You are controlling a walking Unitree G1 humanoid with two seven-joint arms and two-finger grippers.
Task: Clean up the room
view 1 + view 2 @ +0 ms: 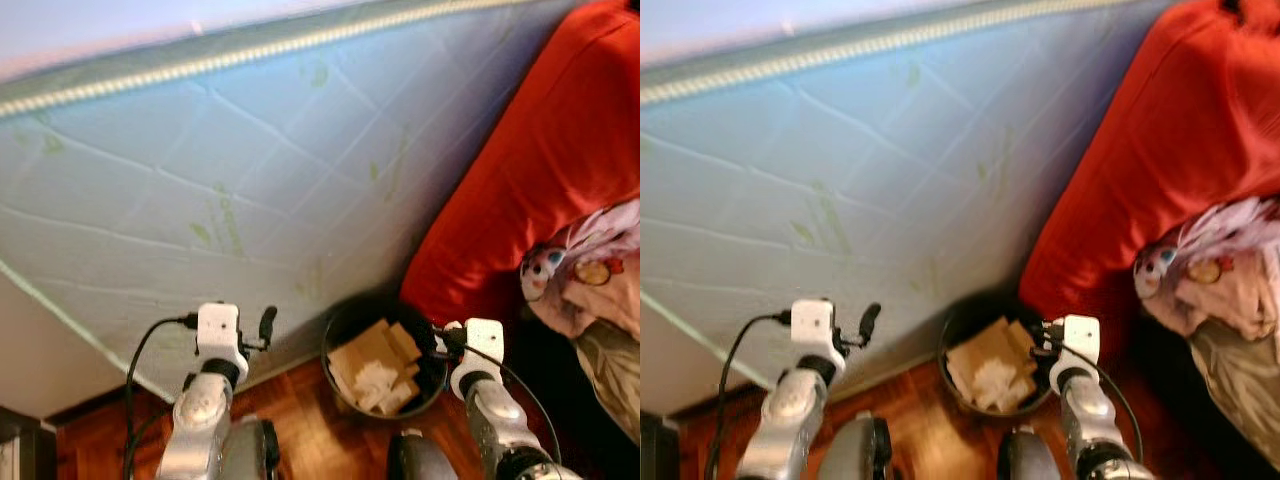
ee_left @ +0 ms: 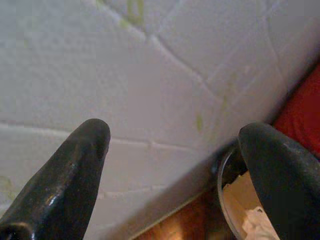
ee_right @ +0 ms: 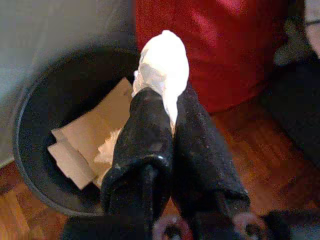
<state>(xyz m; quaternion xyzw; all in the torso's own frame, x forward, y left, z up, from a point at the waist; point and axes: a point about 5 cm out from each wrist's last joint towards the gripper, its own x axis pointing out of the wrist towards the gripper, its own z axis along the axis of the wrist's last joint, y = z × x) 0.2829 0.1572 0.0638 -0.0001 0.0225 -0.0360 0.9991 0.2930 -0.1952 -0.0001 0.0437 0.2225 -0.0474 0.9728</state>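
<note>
A pale quilted mattress (image 1: pixel 250 170) with faint green leaf prints leans up behind everything, standing on a reddish wooden floor (image 1: pixel 300 410), and a big red cushioned sofa (image 1: pixel 540 180) presses in from the robot's right. Wedged on the floor where the mattress foot meets the sofa sits a round black waste bin (image 1: pixel 345 330), already holding torn pieces of brown cardboard (image 1: pixel 365 352) and some crumpled white paper (image 1: pixel 375 380).

The right gripper (image 3: pixel 167 107) is clamped tight on a wad of crumpled white tissue (image 3: pixel 162 60), the wad sticking out beyond the fingertips. It hangs just beside the bin's sofa-side rim, more or less over the opening, though I can't tell whether it is squarely above it.

The left gripper (image 2: pixel 175 165) is held up with its two black fingers spread wide and nothing between them, pointing at the mattress near the bin's other side.

A heap of patterned fabric and clothing (image 1: pixel 590 270) lies on the sofa.

As I judge it, some rubbish is binned, this tissue is about to follow, and the clothes are left.
</note>
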